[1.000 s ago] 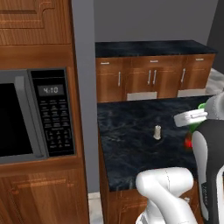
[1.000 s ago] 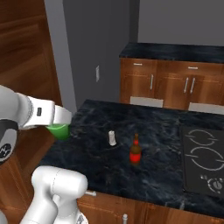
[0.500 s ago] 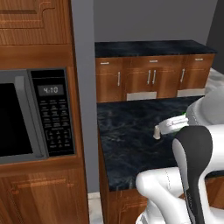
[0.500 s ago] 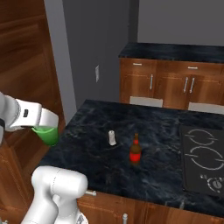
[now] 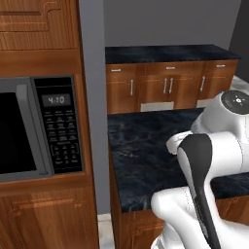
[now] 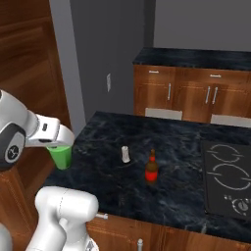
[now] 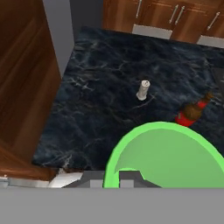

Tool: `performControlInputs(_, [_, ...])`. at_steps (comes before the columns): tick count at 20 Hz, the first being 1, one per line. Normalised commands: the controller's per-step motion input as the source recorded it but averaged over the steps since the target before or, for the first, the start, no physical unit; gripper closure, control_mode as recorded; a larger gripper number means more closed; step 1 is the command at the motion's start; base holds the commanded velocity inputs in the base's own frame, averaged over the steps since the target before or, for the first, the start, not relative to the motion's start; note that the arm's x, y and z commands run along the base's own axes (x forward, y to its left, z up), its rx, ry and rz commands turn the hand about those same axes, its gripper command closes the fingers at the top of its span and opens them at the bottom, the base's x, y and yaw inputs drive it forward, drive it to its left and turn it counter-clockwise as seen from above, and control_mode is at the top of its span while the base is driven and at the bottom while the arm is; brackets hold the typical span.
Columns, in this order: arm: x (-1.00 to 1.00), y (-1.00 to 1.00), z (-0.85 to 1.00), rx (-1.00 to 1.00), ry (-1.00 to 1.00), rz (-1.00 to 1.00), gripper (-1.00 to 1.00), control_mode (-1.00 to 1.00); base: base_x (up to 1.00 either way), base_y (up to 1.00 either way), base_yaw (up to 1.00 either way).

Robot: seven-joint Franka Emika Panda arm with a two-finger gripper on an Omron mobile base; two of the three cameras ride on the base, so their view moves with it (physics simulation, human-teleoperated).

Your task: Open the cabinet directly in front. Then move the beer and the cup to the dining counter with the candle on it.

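Right base view shows the gripper (image 6: 60, 145) pinching the rim of the small bright green tapered cup (image 6: 61, 156), which hangs upright, clear of the surface, at the near left corner of the black white-veined marble tabletop (image 6: 108, 181). Hand view confirms the hold: the cup's open mouth sits directly under the gripper, with one finger inside the wall and one outside.

Landmark: the small cream-white stubby candle (image 6: 126, 154), standing upright on the marble.
- The cup is left of the candle and nearer the robot, well apart from it.
- The small dark brown glass bottle with a red label (image 6: 152, 168) stands upright just right of the candle, slightly nearer the robot, not touching it.
- The inset black cooktop (image 6: 226, 176) lies well to the right of the candle.

Assessment: the step in hand appears to be setting the cup down.
- Carry the cup inward from the corner; at present it hangs close to the edge, where a release risks a tip-off.
- The bare marble left of the candle is the better target, away from the bottle.
- Keep the cup vertical and lower it until the base bears fully before the fingers part.
- Withdraw straight up, so the inner finger does not drag the wall.
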Motion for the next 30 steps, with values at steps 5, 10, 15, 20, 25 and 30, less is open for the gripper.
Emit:
performControlInputs(5, [0.61, 0.09, -0.37, -0.07, 0.00, 0.00, 1.00, -1.00, 0.00, 0.00, 0.00])
performControlInputs(10, [0.55, 0.00, -0.36, -0.02, 0.00, 0.00, 1.00, -1.00, 0.00, 0.00, 0.00])
performControlInputs(15, [0.37, 0.00, -0.32, 0.03, 0.01, 0.04, 1.00, -1.00, 0.00, 0.00, 0.00])
performControlInputs(20, [0.17, 0.00, -0.41, 0.00, 0.00, 0.06, 1.00, -1.00, 0.00, 0.00, 0.00])
performControlInputs(25, [0.20, 0.00, -0.50, -0.05, 0.01, 0.06, 1.00, -1.00, 0.00, 0.00, 0.00])
performControlInputs(30, [0.37, -0.01, -0.28, -0.01, 0.02, 0.05, 1.00, -1.00, 0.00, 0.00, 0.00])
